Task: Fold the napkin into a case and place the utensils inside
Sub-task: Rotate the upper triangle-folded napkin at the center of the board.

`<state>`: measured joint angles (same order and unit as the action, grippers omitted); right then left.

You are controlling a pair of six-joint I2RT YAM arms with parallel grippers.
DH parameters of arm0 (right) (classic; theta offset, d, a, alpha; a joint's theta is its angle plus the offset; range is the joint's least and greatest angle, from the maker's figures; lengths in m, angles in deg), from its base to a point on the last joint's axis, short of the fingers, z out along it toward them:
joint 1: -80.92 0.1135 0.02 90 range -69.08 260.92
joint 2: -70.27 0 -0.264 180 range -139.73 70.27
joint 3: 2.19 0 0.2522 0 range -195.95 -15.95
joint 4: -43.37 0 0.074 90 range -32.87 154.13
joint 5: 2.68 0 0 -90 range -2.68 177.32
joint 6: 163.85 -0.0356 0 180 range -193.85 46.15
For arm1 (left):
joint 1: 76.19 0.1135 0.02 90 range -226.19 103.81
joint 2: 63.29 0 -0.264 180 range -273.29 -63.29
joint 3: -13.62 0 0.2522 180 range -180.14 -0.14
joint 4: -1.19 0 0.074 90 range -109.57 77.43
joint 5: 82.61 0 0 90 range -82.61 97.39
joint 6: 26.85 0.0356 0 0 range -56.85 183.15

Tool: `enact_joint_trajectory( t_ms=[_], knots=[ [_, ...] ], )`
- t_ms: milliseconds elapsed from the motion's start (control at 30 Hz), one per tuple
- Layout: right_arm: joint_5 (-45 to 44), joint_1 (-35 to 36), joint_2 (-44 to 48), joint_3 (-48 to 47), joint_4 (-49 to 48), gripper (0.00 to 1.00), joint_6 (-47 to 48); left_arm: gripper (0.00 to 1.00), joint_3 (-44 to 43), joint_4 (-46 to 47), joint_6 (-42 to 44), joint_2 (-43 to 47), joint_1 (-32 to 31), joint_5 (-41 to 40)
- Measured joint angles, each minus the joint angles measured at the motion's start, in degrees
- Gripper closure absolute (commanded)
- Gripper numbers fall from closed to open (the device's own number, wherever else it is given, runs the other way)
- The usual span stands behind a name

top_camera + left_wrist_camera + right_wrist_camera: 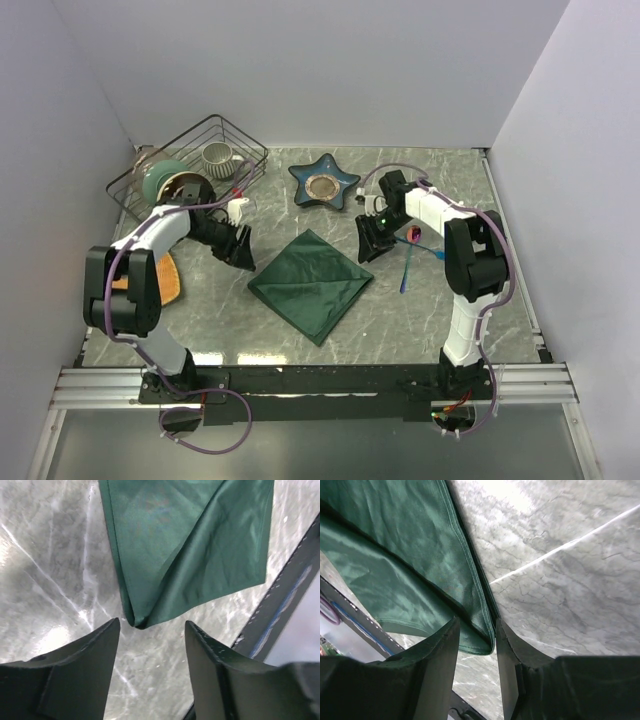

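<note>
The dark green cloth napkin [312, 285] lies flat on the grey marbled table [200, 330] between the two arms. It is turned like a diamond, doubled in layers, with a crease running across it.

The left gripper [240, 252] hovers above the napkin's left corner. In its wrist view the black fingers [95, 655] stand well apart and hold nothing — the folded corner points into the gap just ahead of the tips and rests on the table.

The right gripper [370, 245] is at the opposite corner. Its fingers [440, 655] are much closer together, one on either side of the hemmed corner. A narrow gap shows between them, and the cloth lies slack there, unclamped.

Just right of that gripper lie the slim utensils — a bright blue one [405, 272] and a pink one [413, 236].

Behind the napkin sits a star-shaped blue dish [324, 182]. At far left a black wire basket [258, 150] holds a ribbed pale mug [218, 157] and a teal bowl [160, 180]. An orange-tan mat [172, 280] lies under the left arm.
</note>
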<state>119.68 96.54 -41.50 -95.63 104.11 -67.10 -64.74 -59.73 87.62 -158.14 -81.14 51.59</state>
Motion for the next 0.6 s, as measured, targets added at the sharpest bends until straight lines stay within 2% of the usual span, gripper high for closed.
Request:
enact_joint_trajectory(
  t_ms=[100, 200, 400, 600],
  knots=[
    [-0.04, 0.13, 0.00, 0.20, 0.02, 0.57, 0.44, 0.52, 1.64, 0.59, 2.71, 2.60, -0.11, -0.92],
    [-0.33, 0.15, 0.02, -0.02, 0.13, 0.57, 0.79, 0.56, 3.26, 0.20, 5.66, 6.40, -0.37, -2.95],
    [-1.25, 0.42, -0.20, -3.82, 0.31, 0.58, 0.79, 0.58, 2.99, -1.38, 10.51, 6.69, -1.22, -5.60],
    [-1.27, 1.79, -2.40, -7.45, -1.03, 0.58, 0.35, 0.57, 5.62, -4.52, 22.05, 9.66, -4.87, -10.14]
  ],
)
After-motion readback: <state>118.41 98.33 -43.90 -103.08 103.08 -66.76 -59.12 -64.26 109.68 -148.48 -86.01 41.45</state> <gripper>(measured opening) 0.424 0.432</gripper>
